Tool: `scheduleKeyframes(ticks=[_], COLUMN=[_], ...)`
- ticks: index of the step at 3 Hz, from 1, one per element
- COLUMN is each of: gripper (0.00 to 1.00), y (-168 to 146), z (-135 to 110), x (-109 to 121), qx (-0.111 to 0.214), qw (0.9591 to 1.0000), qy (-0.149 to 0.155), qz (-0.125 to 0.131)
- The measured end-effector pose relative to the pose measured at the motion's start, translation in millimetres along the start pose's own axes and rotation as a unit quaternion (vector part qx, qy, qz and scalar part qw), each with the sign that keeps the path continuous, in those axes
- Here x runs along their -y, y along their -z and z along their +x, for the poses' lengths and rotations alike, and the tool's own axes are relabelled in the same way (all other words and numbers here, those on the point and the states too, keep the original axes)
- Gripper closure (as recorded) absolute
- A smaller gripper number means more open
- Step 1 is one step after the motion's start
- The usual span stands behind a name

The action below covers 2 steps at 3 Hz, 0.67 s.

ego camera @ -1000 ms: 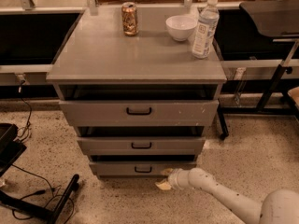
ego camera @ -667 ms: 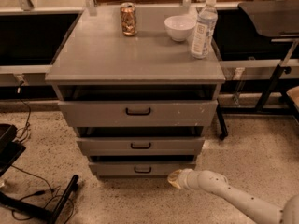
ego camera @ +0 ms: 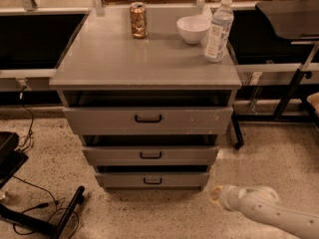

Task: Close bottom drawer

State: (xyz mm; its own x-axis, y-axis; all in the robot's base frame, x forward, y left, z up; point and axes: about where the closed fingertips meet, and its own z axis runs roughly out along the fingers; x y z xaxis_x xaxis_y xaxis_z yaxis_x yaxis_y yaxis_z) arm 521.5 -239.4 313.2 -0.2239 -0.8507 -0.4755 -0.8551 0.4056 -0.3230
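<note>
End effector (ego camera: pixel 218 195): low over the floor (ego camera: pixel 164 218), just beside the front right corner of the bottom drawer (ego camera: pixel 152 179), touching nothing, holding nothing; how far open cannot be told.
Bottom drawer: lowest of three in the grey cabinet (ego camera: pixel 124 59), front pulled out, dark gap above. Long axis runs side to side. Lies up and leftward of the end effector in camera view.
Single arm; likely push is inward, toward the cabinet.

My gripper (ego camera: pixel 217 195), low and just right of the bottom drawer (ego camera: pixel 152 179), shows only a pale tip, and my arm (ego camera: pixel 269 210) is cut off by the lower right edge.
</note>
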Motion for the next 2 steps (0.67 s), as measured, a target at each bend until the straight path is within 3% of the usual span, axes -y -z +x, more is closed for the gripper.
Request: scheduleKeyframes(ticks=[1, 2], gripper=[1.0, 1.0], y=[99.2, 188.2], z=[48.1, 49.6], x=[-23.8, -60.1], qx=[-0.067, -0.134], qw=[0.9976, 0.9905], qy=[0.001, 0.015], qz=[0.013, 0.027])
